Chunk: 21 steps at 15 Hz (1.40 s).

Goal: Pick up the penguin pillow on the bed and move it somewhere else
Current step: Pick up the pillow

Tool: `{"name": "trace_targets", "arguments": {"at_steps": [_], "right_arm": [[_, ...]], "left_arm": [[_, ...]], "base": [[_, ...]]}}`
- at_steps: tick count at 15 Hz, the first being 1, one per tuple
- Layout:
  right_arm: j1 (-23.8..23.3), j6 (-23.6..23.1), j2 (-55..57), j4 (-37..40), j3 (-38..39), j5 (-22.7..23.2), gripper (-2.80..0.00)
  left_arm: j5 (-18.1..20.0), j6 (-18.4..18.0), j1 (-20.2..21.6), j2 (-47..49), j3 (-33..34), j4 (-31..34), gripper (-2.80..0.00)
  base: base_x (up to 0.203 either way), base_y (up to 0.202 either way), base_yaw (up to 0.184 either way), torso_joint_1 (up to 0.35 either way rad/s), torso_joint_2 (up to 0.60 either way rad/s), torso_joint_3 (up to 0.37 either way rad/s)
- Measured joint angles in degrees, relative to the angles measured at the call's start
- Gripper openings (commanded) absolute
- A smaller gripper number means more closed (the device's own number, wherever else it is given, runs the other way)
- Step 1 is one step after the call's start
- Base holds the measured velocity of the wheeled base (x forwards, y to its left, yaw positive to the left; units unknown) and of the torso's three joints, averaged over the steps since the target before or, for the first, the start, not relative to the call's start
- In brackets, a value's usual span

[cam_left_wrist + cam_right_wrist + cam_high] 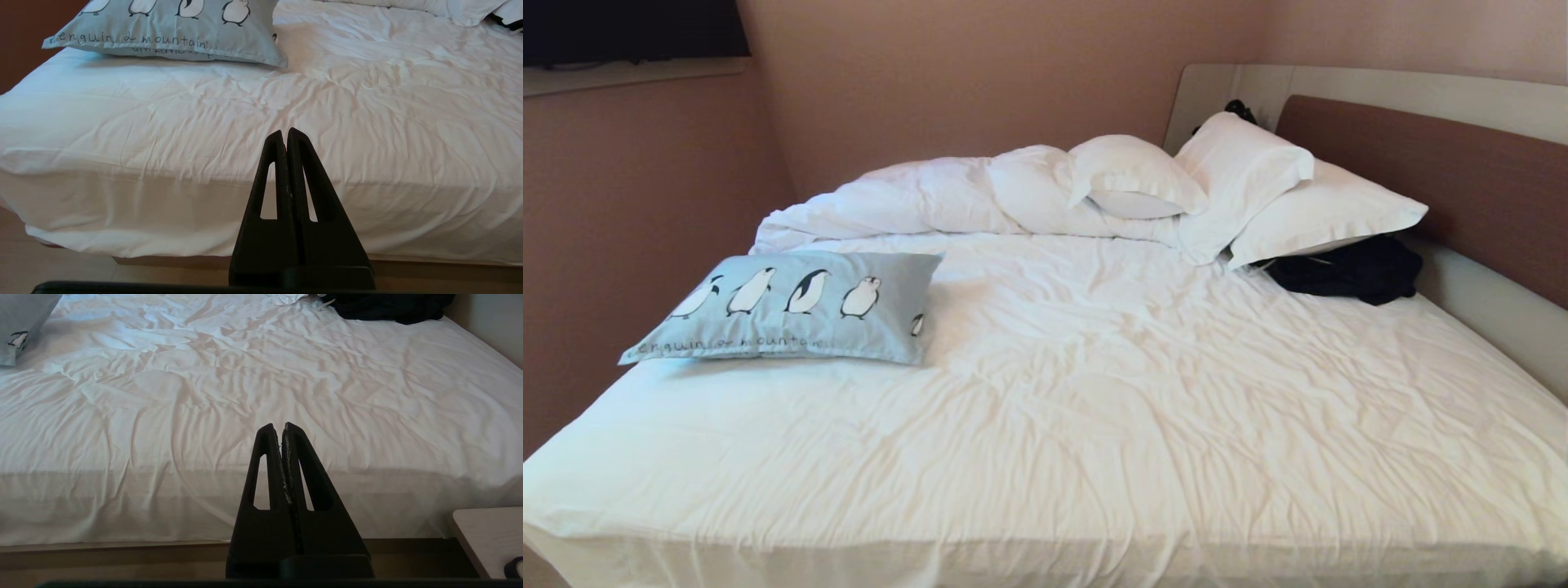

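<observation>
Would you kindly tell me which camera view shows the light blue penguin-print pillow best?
The head view: the whole light blue penguin-print fabric pillow shows. The left wrist view crops its far part; the right wrist view catches one corner.

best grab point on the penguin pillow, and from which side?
Likely the near-right corner flange of the penguin pillow: it lies flat on the bed, thin seam facing the robot. Come in low from the foot edge with the left tool, now shut; open it first.

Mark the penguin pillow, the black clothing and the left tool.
penguin pillow [792,314]: head view, middle of its blue face.
black clothing [1347,268]: head view, centre of the bundle.
left tool [286,132]: left wrist view, shut fingertips.
</observation>
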State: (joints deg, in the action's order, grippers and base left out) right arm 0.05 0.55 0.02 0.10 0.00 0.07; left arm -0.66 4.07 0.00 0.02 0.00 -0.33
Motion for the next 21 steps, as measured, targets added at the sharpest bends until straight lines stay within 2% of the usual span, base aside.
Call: {"name": "trace_targets", "arguments": {"at_steps": [21], "right_arm": [[-0.05, -0.12, 0.0, -0.05, 0.0, -0.01, -2.8]], "left_arm": [[0.06, -0.22, 0.0, 0.0, 0.0, 0.02, -2.8]], "base": [[0.0, 0.0, 0.0, 0.0, 0.0, 0.0]]}}
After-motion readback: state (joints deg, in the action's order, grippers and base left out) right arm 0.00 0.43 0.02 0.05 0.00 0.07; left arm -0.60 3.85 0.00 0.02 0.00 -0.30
